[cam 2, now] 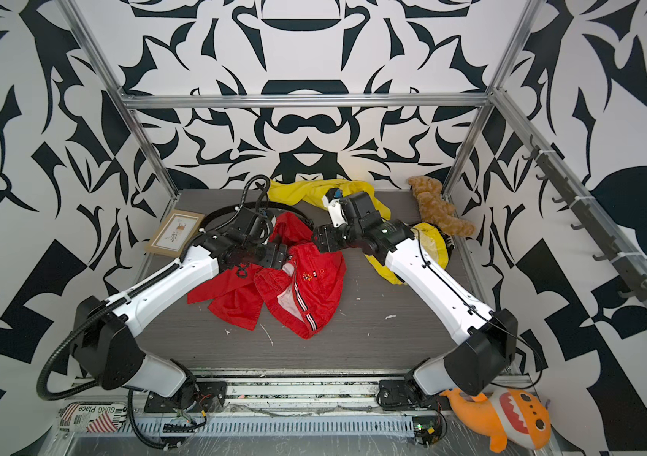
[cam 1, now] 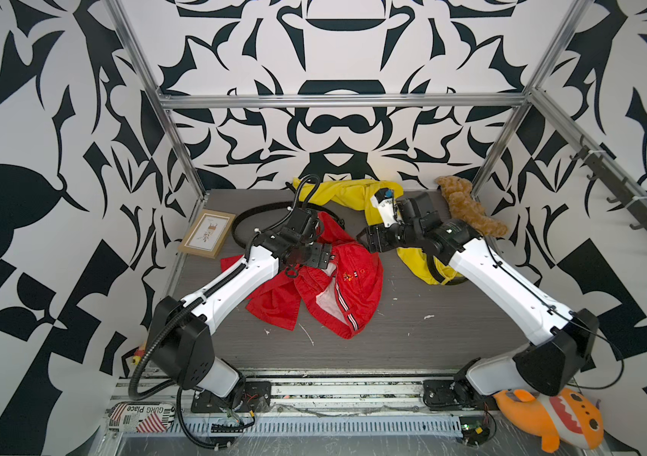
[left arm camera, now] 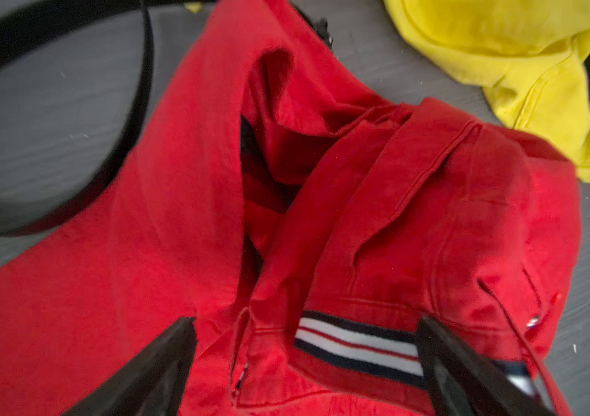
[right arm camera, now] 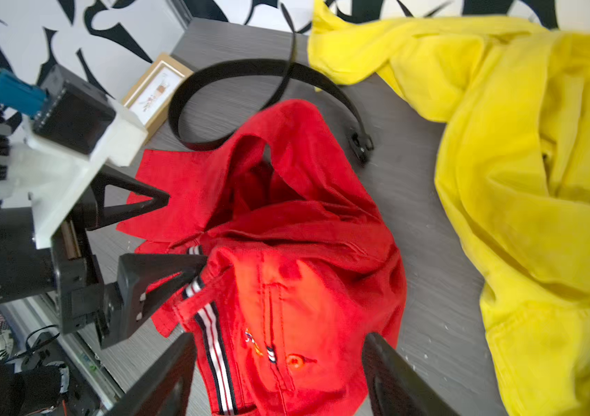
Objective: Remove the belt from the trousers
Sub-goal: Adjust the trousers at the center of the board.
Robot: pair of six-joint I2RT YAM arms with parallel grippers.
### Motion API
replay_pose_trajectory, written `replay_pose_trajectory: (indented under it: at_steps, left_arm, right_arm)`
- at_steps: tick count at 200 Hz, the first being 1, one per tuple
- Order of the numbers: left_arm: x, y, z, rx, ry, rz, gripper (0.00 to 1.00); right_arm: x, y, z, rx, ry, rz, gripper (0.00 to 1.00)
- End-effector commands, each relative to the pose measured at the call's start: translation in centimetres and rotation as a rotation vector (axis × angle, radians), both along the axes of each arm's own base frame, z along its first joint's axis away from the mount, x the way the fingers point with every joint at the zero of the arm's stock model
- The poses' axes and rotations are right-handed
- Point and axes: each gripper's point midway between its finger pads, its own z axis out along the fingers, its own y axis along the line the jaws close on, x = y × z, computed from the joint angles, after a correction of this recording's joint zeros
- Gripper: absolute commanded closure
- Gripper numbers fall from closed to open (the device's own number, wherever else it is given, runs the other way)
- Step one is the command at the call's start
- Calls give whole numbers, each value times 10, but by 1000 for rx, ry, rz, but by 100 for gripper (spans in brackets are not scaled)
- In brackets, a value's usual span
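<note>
We list: red trousers (cam 1: pixel 353 292) crumpled mid-surface (cam 1: pixel 432 335); black belt (right arm camera: pixel 250 66) curled just behind, touching them; yellow trousers (cam 1: pixel 345 193) at back. Left gripper (left arm camera: pixel 308 360) spread wide over the striped waistband; right gripper (right arm camera: pixel 279 345) parted, empty.

Robotics lab test cell: aluminium frame (cam 1: pixel 337 100) and black-white patterned wall panels (cam 1: pixel 353 59) beyond the left gripper (cam 1: pixel 329 261); slotted cable duct (cam 1: pixel 314 426) and exposed wiring (cam 1: pixel 251 398) well in front of it.

Belt (right arm camera: pixel 243 67) on table (cam 1: pixel 412 327) behind near trousers (cam 1: pixel 353 292), far trousers (cam 1: pixel 337 193) back right, picture frame (cam 1: pixel 206 233) left
</note>
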Motion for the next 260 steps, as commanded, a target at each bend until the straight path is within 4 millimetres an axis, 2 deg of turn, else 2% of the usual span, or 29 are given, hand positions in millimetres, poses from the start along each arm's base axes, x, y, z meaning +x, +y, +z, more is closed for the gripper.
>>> replay_pose_trajectory:
  at_steps: [1, 16, 47, 60, 65, 69, 80, 87, 92, 109, 125, 142, 154, 158, 161, 168, 189, 213, 228, 245, 260]
  left_arm:
    - [-5, -10, -23, -53, 70, 6, 1]
    - [-3, -10, -36, -34, 92, 13, 1]
    - [-5, -4, -57, 11, 123, 28, 1]
    - [-7, 3, -68, 41, 128, 35, 1]
    - [-8, 5, -72, 52, 133, 36, 1]
    - [-9, 8, -75, 59, 142, 40, 1]
    - [-13, 12, -79, 65, 159, 55, 1]
    - [-15, 14, -77, 61, 160, 62, 1]
    - [-16, 16, -72, 54, 151, 68, 1]
    - [-19, 26, -45, 45, 97, 96, 1]
    - [-20, 41, -10, 47, 20, 133, 1]
    - [-21, 65, 27, 68, -69, 198, 1]
    - [-22, 84, 50, 90, -122, 253, 1]
    - [-22, 90, 54, 108, -132, 272, 1]
    - [-25, 96, 67, 102, -164, 286, 1]
    - [-27, 106, 80, 111, -195, 314, 1]
    - [-33, 124, 111, 106, -287, 372, 1]
    - [-39, 126, 120, 74, -320, 366, 1]
    - [-39, 117, 110, 53, -291, 338, 1]
    - [-36, 106, 83, 40, -229, 313, 1]
    - [-31, 96, 55, 34, -176, 306, 1]
  right_arm:
    - [-11, 3, -64, -8, 151, -33, 21]
    - [-15, 4, -92, -1, 209, -56, 18]
    - [-13, 17, -149, 33, 313, -69, 16]
    - [-13, 15, -175, 4, 367, -94, 17]
    - [-13, 17, -182, 5, 384, -90, 22]
    - [-14, 19, -189, 8, 402, -90, 30]
    - [-16, 25, -198, 33, 436, -76, 66]
    - [-18, 31, -197, 63, 452, -59, 91]
    - [-18, 34, -192, 81, 453, -52, 100]
    - [-22, 55, -150, 172, 397, 8, 100]
    - [-31, 83, -94, 242, 319, 111, 100]
    - [-36, 114, -38, 312, 227, 214, 100]
    - [-37, 136, -11, 367, 190, 284, 100]
    - [-36, 144, -4, 384, 183, 307, 100]
    - [-35, 149, 0, 395, 177, 321, 100]
    - [-32, 163, 10, 419, 169, 356, 100]
    - [-18, 206, 11, 426, 159, 421, 100]
    - [-2, 248, -9, 447, 200, 448, 100]
    - [13, 263, -36, 407, 238, 409, 100]
    - [27, 269, -73, 354, 283, 357, 100]
    - [34, 264, -98, 298, 306, 324, 77]
